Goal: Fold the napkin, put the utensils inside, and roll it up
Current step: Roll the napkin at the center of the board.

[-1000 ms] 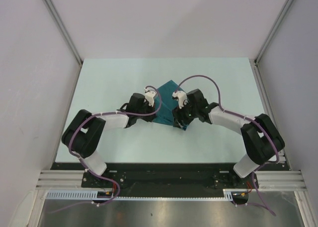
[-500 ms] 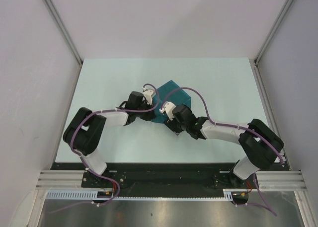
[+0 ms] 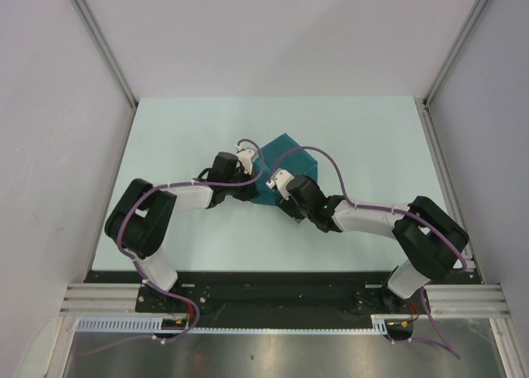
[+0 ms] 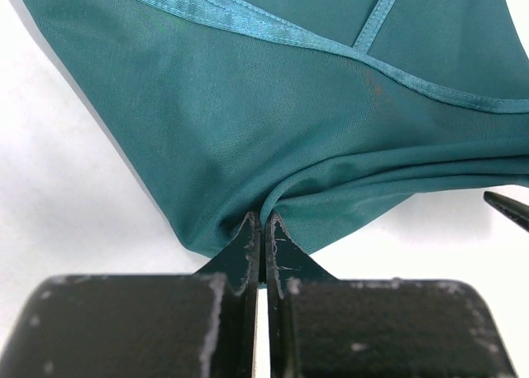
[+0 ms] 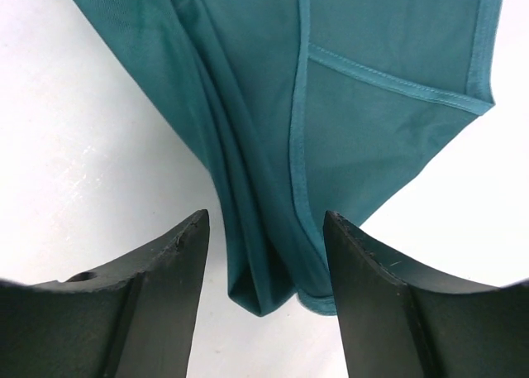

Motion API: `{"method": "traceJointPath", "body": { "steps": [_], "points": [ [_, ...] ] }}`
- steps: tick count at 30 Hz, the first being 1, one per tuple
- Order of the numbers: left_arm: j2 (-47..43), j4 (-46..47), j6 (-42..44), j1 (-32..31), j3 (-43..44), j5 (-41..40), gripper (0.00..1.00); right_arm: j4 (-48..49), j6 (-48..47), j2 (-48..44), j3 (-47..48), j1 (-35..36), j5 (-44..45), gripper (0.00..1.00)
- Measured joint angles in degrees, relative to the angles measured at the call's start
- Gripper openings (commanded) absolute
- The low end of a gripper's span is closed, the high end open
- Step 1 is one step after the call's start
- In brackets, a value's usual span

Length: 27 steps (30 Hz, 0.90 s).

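Pinching one napkin: left gripper, right gripper straddling.

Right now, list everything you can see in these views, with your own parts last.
napkin: one, dark teal, mid-table between the two arms, partly folded and bunched
fork: none visible in any view
table: one, pale mint-white, under the napkin
enclosure walls: three, white, at the far end and both sides of the table
rail: one, aluminium, along the near edge by the arm bases
left arm: one, black and white, reaching in from the left
right arm: one, black and white, reaching in from the right
left end effector: one, black, shut on a napkin fold
right end effector: one, black, open, with a napkin corner between its fingers
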Motion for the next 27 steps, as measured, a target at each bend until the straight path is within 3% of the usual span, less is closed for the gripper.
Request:
{"method": "traceJointPath", "body": {
  "steps": [8, 16, 27],
  "points": [
    [0.0, -0.6, -0.1, 0.5, 0.2, 0.1, 0.00, -0.9, 1.4, 1.4, -0.5, -0.1, 2.4, 0.56],
    [0.0, -0.9, -0.3, 0.6, 0.3, 0.2, 0.00, -0.8, 1.6, 1.0, -0.9, -1.6, 2.6, 0.36],
    [0.8, -1.3, -0.6, 0.7, 1.1, 0.5, 0.00, -2.5, 4.0, -1.9, -0.9, -8.4, -8.6, 0.29]
  ]
}}
